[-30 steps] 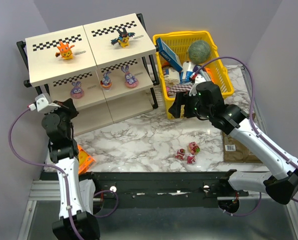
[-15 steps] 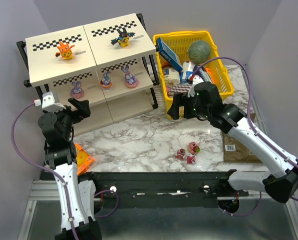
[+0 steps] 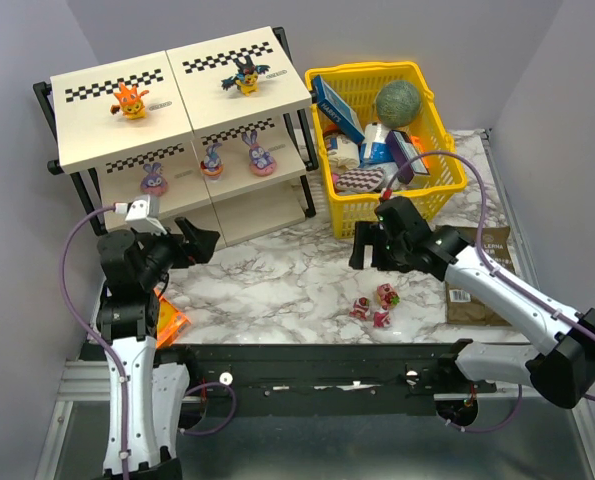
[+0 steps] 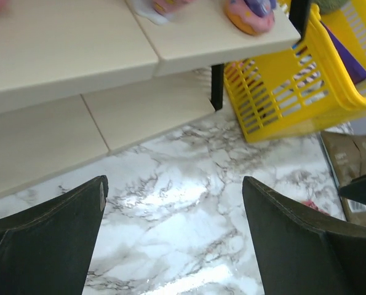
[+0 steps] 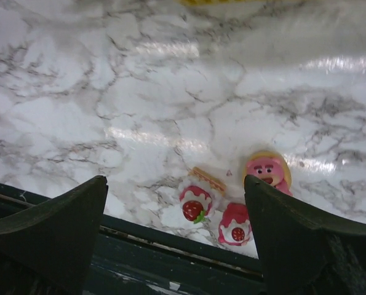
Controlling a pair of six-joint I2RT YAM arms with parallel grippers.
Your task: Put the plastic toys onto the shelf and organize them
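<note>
The shelf [image 3: 87,135] stands at the back left. Its top tier carries an orange toy [image 3: 130,101] and a black-and-yellow winged toy [image 3: 244,76]. Three purple bunny-eared toys [image 3: 212,160] sit on the middle tier. Three small red-pink toys [image 3: 375,306] lie on the marble near the front edge; in the right wrist view they are two strawberry pieces [image 5: 195,201] and a pink bear [image 5: 267,170]. My left gripper [image 3: 199,240] [image 4: 173,179] is open and empty, in front of the shelf [image 4: 72,43]. My right gripper [image 3: 362,245] [image 5: 175,178] is open and empty, above and behind the small toys.
A yellow basket [image 3: 432,185] [image 4: 281,98] with boxes and a green ball stands right of the shelf. A brown packet [image 3: 477,285] lies at the right. An orange packet [image 3: 169,318] lies by the left arm. A black rail [image 3: 327,355] runs along the near edge.
My left gripper has opened and swung right and down, away from the shelf. My right gripper has dropped from the basket's front toward the small toys and opened wider.
</note>
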